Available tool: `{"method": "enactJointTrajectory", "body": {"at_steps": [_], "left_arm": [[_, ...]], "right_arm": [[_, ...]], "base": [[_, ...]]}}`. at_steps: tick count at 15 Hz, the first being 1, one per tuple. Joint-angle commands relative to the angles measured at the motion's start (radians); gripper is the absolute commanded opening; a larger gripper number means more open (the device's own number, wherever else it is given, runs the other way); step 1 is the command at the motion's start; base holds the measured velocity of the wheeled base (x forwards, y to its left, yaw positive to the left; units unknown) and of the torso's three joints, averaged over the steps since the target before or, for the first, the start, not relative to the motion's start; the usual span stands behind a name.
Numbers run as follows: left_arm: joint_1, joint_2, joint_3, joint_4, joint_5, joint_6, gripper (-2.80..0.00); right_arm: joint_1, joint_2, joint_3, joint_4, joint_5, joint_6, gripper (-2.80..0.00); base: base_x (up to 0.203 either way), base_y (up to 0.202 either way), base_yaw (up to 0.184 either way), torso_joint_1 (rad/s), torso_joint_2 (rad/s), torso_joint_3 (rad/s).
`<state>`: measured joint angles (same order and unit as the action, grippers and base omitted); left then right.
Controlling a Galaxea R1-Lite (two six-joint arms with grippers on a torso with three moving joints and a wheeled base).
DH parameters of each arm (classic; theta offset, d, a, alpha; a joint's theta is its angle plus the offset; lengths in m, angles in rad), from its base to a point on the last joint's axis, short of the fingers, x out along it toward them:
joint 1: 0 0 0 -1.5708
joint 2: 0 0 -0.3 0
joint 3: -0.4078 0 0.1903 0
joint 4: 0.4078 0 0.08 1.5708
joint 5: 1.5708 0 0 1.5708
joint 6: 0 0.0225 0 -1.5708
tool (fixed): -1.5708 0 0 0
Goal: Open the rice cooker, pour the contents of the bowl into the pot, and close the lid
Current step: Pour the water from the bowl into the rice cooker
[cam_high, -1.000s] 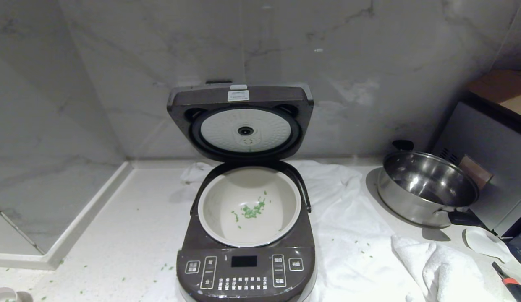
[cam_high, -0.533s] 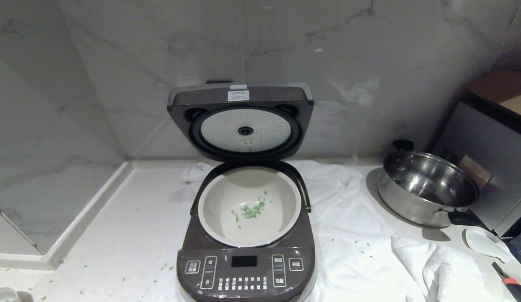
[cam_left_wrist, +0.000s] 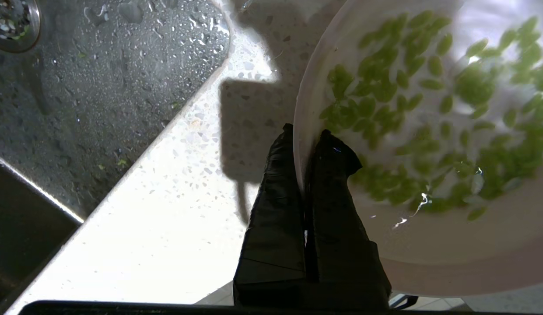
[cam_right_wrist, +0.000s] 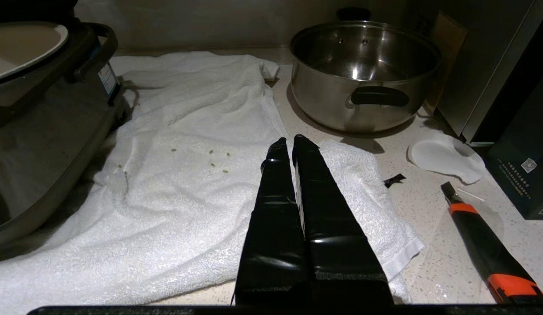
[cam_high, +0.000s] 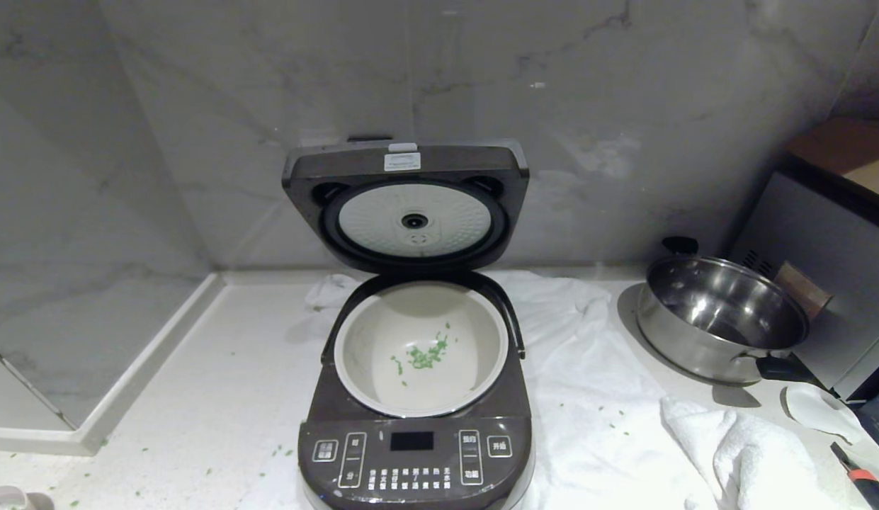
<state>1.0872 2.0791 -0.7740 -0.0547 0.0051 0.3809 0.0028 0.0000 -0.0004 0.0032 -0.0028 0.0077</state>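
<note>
Head view: taking the rice cooker (cam_high: 416,397) as the landmark, a sliver of the pale pink bowl (cam_high: 3,497) shows far to its left at the desk's (cam_high: 219,397) near edge, with green specks scattered on the desk between them. The cooker is dark brown-grey with a front button panel; its lid (cam_high: 406,205) stands upright behind it, the round white dimpled plate facing forward. The white pot (cam_high: 421,347) sits inside, holding a small cluster of the contents (cam_high: 423,354), bright green chopped bits. A white towel (cam_high: 595,397) spreads from under the cooker to its right, and beyond that sits a steel pan (cam_high: 722,319).

In the left wrist view the left claw (cam_left_wrist: 305,133) is clamped on the bowl's rim, one finger outside and one inside; the white inside is thick with wet green bits, and a dark sink (cam_left_wrist: 78,87) lies beside the desk there.

The right claw (cam_right_wrist: 292,140), fingers together and holding nothing, hangs over the towel to the cooker's right.
</note>
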Motion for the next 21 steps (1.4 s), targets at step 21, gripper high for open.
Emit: {"method": "enactJointTrajectory", "body": {"at_steps": [21], "left_arm": [[-0.251,-0.044,0.166,0.000,-0.175,-0.006,-2.80]], "right_arm": [[0.000,0.000,0.000,0.000,0.000,0.000,-2.80]], "base": [[0.000,0.000,0.000,0.000,0.00,0.000]]}}
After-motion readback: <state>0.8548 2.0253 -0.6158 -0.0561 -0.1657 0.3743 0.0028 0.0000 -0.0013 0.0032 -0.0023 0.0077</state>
